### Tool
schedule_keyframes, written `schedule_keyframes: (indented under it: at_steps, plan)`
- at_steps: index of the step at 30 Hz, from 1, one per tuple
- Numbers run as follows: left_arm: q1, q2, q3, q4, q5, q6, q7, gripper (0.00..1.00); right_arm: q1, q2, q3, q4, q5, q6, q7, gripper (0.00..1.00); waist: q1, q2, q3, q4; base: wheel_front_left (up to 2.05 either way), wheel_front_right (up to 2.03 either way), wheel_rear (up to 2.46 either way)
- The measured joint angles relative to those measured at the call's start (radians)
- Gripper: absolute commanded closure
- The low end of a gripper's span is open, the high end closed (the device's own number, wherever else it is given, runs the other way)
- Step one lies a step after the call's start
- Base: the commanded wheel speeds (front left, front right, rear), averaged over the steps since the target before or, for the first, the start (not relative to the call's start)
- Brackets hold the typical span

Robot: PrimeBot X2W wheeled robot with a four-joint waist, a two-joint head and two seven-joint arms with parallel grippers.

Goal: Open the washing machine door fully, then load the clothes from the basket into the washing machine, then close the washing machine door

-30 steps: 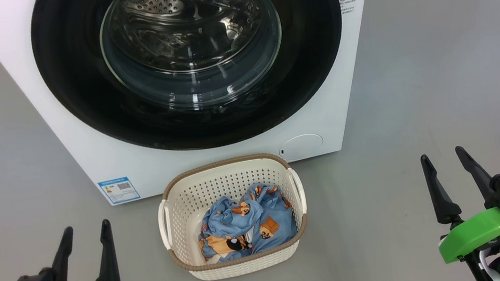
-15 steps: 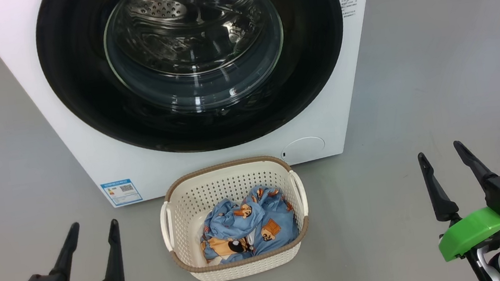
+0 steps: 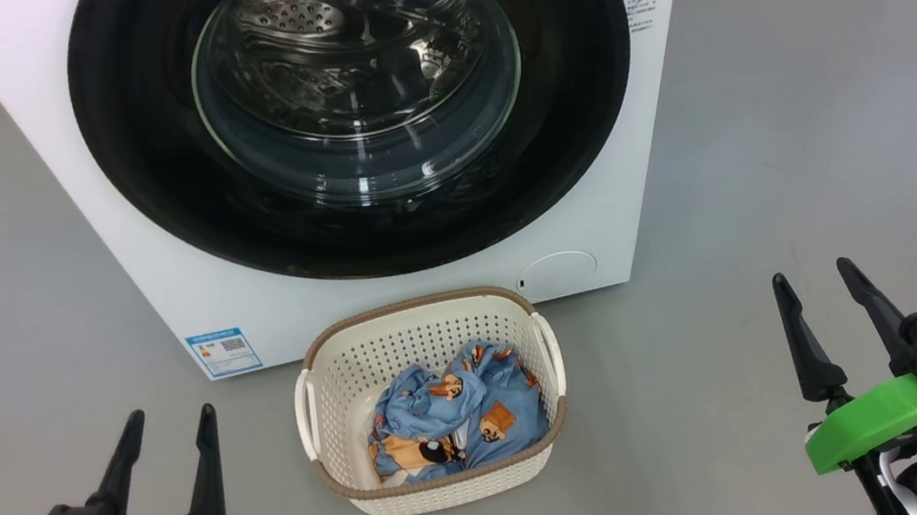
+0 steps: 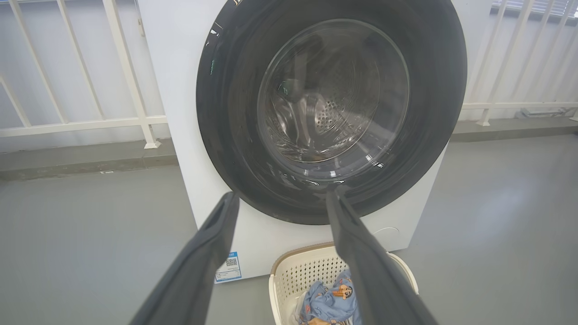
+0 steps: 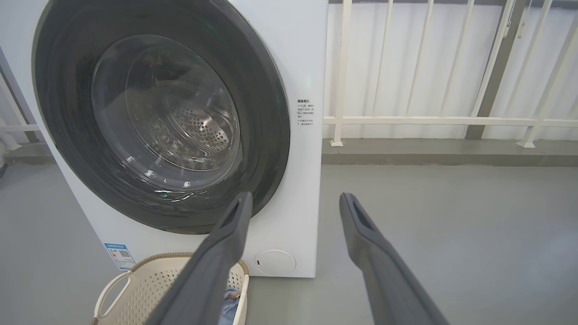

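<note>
At lower left the left gripper [image 3: 170,415] hovers over the floor, jaws spread wide and empty. Ahead, the washing machine door [image 3: 354,86] sits shut in the washing machine [image 3: 192,299], so the first step, opening it, is not yet done. The basket [image 3: 420,301] stands just before the machine with the clothes [image 3: 457,419] heaped inside. At lower right the right gripper [image 3: 811,274] is likewise wide and empty. Next, I judge, an arm must reach the door's edge and swing it out.

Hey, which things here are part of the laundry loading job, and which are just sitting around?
For the job: washing machine, washing machine door, basket, clothes.
Just around: white railing, blue label, round white flap.
</note>
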Motion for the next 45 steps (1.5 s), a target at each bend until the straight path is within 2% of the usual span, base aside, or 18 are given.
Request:
schedule_keyframes:
  at_steps: [35,45]
  plan:
    - [0.0,0.002,-0.01,0.033,-0.016,0.0,0.0,0.0,-0.002,-0.009,0.012,0.06,0.014,0.0,0.0,0.0,0.0,0.0,-0.009,0.007,0.0,0.0,0.0]
    - [0.0,-0.007,0.03,0.029,-0.052,-0.001,0.0,0.0,-0.002,-0.009,0.007,0.059,-0.002,0.0,0.0,0.0,0.0,0.0,-0.01,0.007,0.0,0.0,0.0]
